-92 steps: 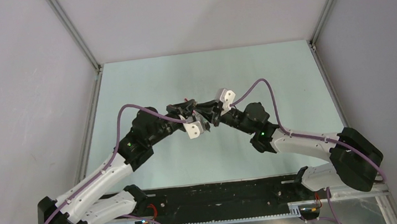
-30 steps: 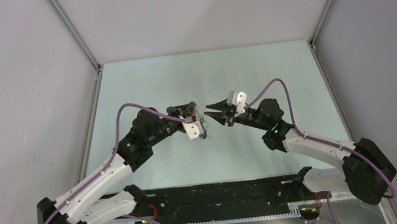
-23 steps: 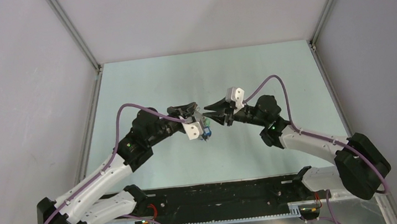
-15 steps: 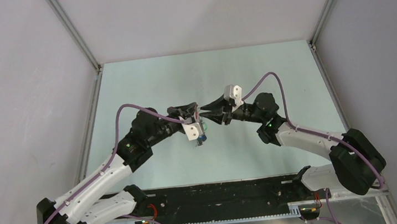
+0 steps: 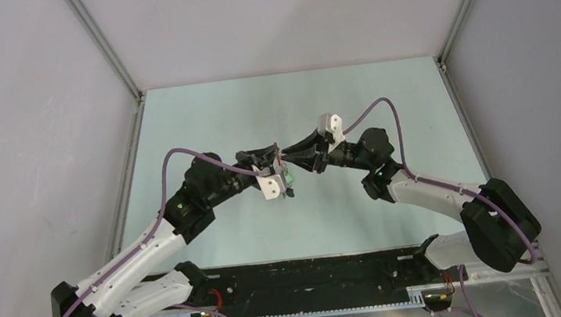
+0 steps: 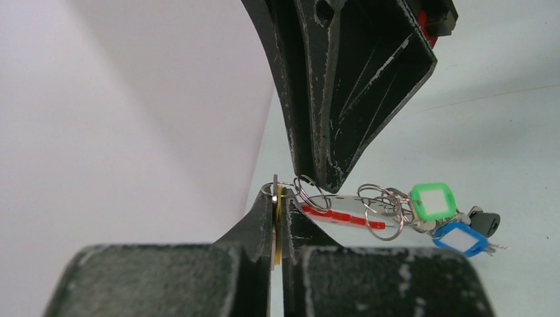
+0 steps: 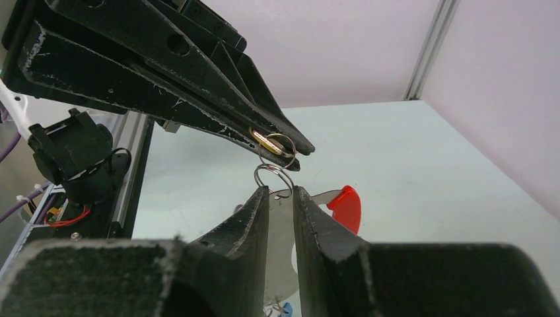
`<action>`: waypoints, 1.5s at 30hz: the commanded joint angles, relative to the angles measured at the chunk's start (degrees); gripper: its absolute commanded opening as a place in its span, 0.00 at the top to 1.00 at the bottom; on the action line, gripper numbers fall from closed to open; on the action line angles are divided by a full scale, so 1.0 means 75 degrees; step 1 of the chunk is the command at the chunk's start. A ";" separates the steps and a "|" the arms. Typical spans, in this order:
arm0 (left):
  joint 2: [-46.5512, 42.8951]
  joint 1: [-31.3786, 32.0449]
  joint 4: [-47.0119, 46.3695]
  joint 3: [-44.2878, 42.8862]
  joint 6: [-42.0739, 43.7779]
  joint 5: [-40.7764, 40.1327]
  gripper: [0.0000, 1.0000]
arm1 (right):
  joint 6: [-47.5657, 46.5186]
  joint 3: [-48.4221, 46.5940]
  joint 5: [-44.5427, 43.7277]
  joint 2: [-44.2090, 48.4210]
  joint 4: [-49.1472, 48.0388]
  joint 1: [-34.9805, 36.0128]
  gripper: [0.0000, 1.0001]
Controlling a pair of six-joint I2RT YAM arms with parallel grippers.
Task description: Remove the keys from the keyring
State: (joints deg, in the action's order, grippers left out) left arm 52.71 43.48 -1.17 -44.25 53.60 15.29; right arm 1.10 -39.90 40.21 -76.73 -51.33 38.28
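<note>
Right gripper [image 7: 282,193] is back midway between side edges, closing on keyring [image 6: 337,213]; left gripper [image 6: 277,203] pinches brass ring [image 6: 278,221]. Thin holds could slip, dropping keys [image 6: 432,201].

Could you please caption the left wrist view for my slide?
Left gripper clamps a brass tab; right gripper meets the keyring, keys dangling.

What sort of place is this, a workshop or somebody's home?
Probably a robotics lab test booth: plain walls on aluminium framing box in a pale-green table, and two cabled robot arms bolted at its edge have a keyring between them.
</note>
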 commanded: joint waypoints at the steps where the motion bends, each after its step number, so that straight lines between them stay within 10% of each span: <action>1: -0.0230 -0.0032 -0.0532 -0.0194 0.0110 0.0216 1.00 | 0.0221 -0.0307 -0.0056 -0.0055 -0.0393 -0.0053 0.76; 16: -0.0209 -0.0039 -0.0535 -0.0205 0.0072 0.0164 1.00 | -0.0006 -0.0451 0.0042 -0.0094 -0.0328 0.0021 1.00; 26: -0.0093 -0.0036 -0.0485 -0.0227 0.0095 0.0190 1.00 | -0.3475 -0.1124 -0.1522 0.0918 0.2746 0.0876 1.00; 37: 0.0010 -0.0036 -0.0425 -0.0281 0.0012 0.0114 1.00 | -0.7638 -0.0793 -0.2668 0.1334 0.2964 0.2086 1.00; 45: -0.0016 -0.0041 -0.0412 -0.0307 0.0007 -0.0119 1.00 | -0.6083 -0.0124 -0.3049 0.1640 0.1852 0.1804 0.62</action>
State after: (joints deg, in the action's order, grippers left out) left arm 52.84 43.24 -1.32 -44.25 53.58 15.11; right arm -51.70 -40.82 16.93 -67.57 -31.57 53.15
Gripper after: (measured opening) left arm 0.020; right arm 0.343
